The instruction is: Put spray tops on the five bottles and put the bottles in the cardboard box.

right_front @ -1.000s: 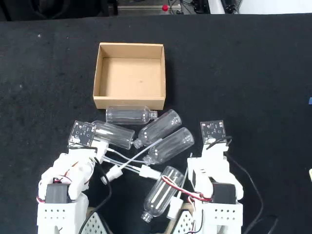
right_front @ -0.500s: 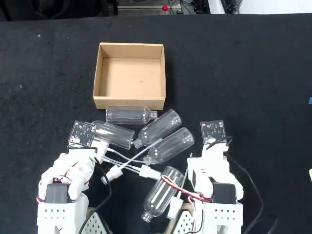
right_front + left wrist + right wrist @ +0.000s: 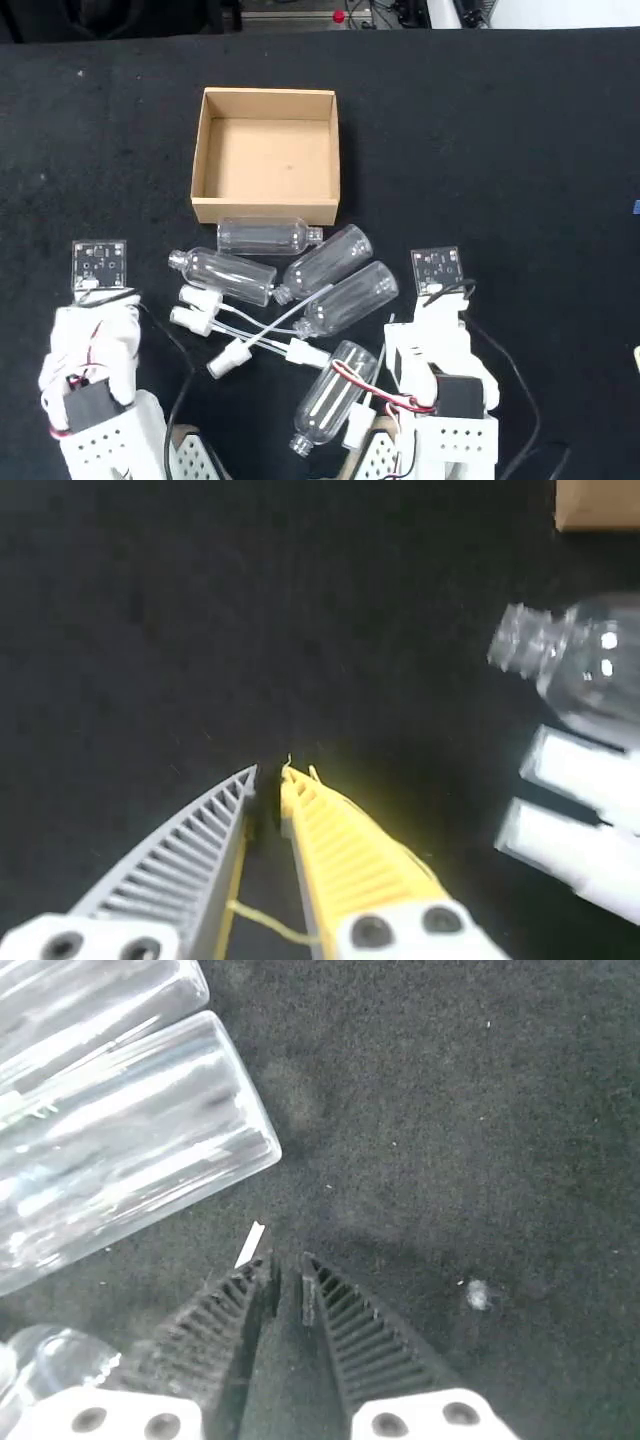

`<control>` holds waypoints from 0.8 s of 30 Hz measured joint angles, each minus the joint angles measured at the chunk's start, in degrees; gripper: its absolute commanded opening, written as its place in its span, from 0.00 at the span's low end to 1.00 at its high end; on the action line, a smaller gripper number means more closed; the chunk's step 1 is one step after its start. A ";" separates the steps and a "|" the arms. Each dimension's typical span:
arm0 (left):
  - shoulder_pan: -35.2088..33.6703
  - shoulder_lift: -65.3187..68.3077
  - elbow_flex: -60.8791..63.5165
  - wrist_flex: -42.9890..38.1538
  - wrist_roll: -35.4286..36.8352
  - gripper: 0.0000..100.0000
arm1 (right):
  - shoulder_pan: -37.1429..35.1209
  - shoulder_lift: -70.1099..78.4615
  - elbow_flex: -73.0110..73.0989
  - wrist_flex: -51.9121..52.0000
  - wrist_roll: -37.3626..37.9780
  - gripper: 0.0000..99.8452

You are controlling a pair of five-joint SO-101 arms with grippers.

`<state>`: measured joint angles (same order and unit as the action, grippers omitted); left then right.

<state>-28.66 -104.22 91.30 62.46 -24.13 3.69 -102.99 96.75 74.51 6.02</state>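
While the left gripper (image 3: pixel 268 778) and right gripper (image 3: pixel 287 1265) both show fingers pressed together on nothing, I judge the left nearer. Two spray tops (image 3: pixel 200 298) lie on the table (image 3: pixel 500 150) at its 3 o'clock. The nearest bottle (image 3: pixel 225 275) lies beside them, neck toward 9 o'clock, on the cardboard box's (image 3: pixel 265 211) 6 o'clock side.

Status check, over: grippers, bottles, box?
Left gripper shut, right gripper shut, both bare. Bottles uncapped, lying outside cardboard box. Spray tops loose beside them.
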 measured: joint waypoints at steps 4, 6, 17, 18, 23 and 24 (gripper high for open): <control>-0.09 0.00 -3.34 -0.44 -1.05 0.05 | 0.00 0.00 0.00 0.00 0.00 0.01; -0.09 0.00 -4.75 -0.44 0.35 0.13 | 0.00 0.00 0.00 0.00 0.00 0.01; 4.66 9.58 -20.13 -0.44 10.90 0.20 | 0.00 0.00 0.00 0.00 0.00 0.01; 6.33 13.01 -21.89 -0.44 11.34 0.20 | 0.00 0.00 0.00 0.00 0.00 0.01; 13.89 35.08 -30.33 -0.44 20.66 0.27 | 0.00 0.00 0.00 0.00 0.00 0.01; 15.30 39.38 -32.18 -0.44 23.65 0.29 | 0.00 0.00 0.00 0.00 0.00 0.01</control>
<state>-13.36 -64.84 59.12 62.02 -0.48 3.69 -102.99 96.75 74.51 6.02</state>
